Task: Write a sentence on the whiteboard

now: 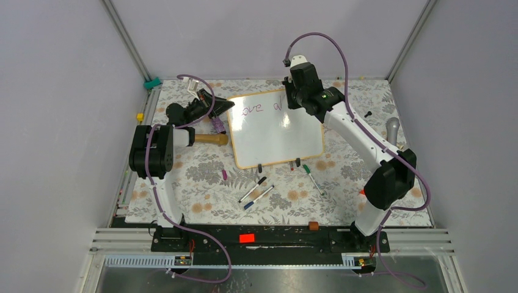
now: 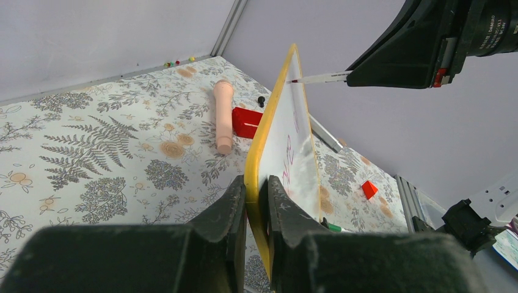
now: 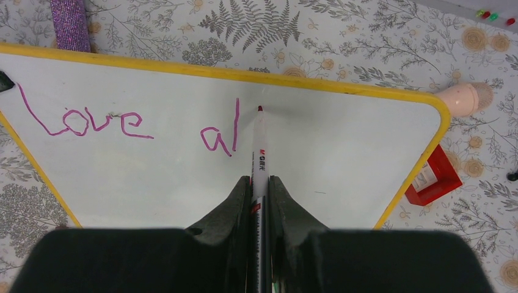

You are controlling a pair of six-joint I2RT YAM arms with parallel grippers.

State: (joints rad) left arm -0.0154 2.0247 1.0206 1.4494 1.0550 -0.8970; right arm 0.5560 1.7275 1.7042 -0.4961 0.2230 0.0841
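Note:
The whiteboard lies at the table's back middle, white with a yellow-orange frame. The sentence reads "Love al" in pink cursive; it is upright in the top view. My right gripper is shut on a white marker, whose tip meets the board just right of the "l". My left gripper is shut on the board's frame at its left corner. In the left wrist view the board shows edge-on, with the marker touching its far end.
A peach cylinder and a red block lie beside the board. Loose markers and a green one lie near the board's front edge. At the right sits a grey handle. A small red block sits by the right arm.

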